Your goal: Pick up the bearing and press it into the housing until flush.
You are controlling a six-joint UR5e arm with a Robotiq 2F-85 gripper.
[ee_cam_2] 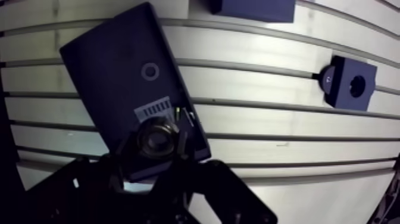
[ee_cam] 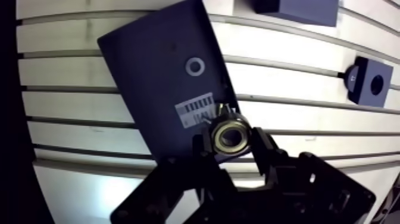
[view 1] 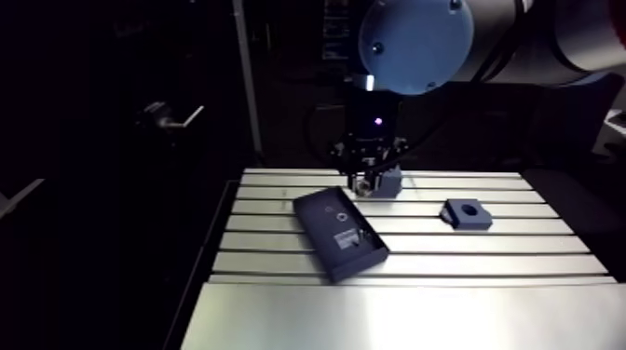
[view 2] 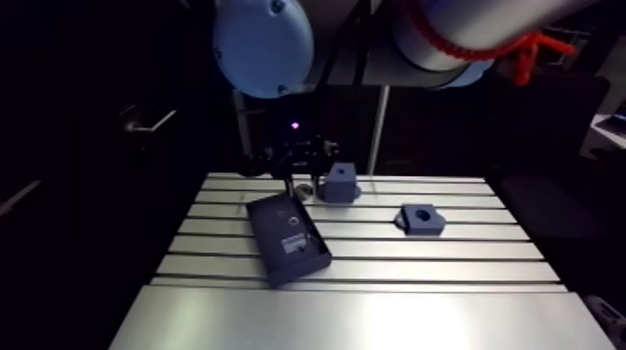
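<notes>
Holding the bearing clamped in the gripper over the right edge of the dark tray; keep it level moving right to the housing; centre over the bore before pressing.

Dim all round, with bright glare across the near table.

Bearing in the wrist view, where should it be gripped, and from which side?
Grip the bearing across its outer ring, a finger on each side, coming from the face turned to the wrist camera. It is a round ring with an open bore, so the far face is left free for pressing. The gripper holds it that way now.
</notes>
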